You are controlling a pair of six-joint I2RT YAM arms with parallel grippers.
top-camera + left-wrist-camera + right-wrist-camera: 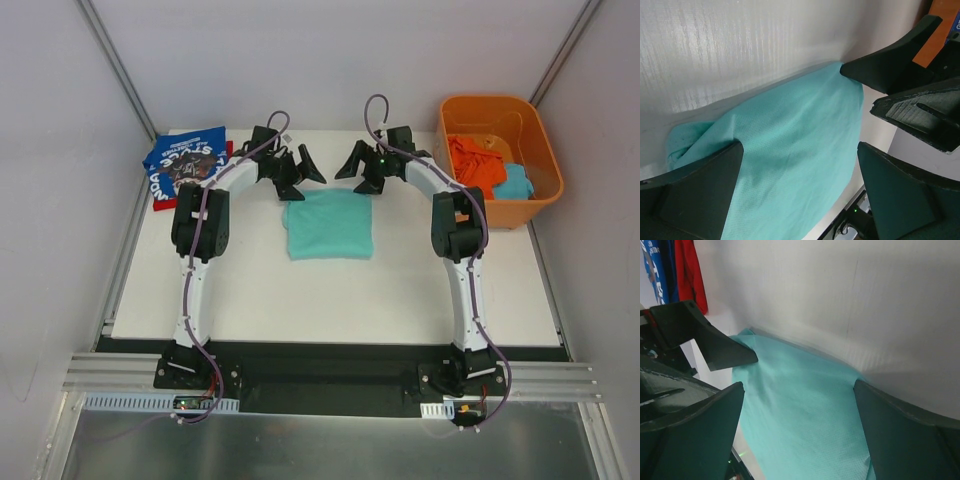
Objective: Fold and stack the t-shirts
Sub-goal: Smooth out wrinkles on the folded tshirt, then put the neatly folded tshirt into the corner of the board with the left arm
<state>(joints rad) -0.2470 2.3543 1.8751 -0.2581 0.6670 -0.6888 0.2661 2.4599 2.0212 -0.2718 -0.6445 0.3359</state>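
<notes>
A folded mint-teal t-shirt (329, 224) lies flat in the middle of the white table; it fills the left wrist view (790, 160) and the right wrist view (800, 410). A folded royal-blue t-shirt with white lettering (187, 160) lies at the back left on a red t-shirt (160, 200); both show in the right wrist view, blue (655, 270) and red (690, 270). My left gripper (301, 173) is open and empty just above the teal shirt's far left corner. My right gripper (357, 168) is open and empty above its far right corner.
An orange plastic tub (540, 150) stands at the back right, holding crumpled orange cloth (474, 162) and teal cloth (513, 183). White walls enclose the table on three sides. A black rail runs along the near edge.
</notes>
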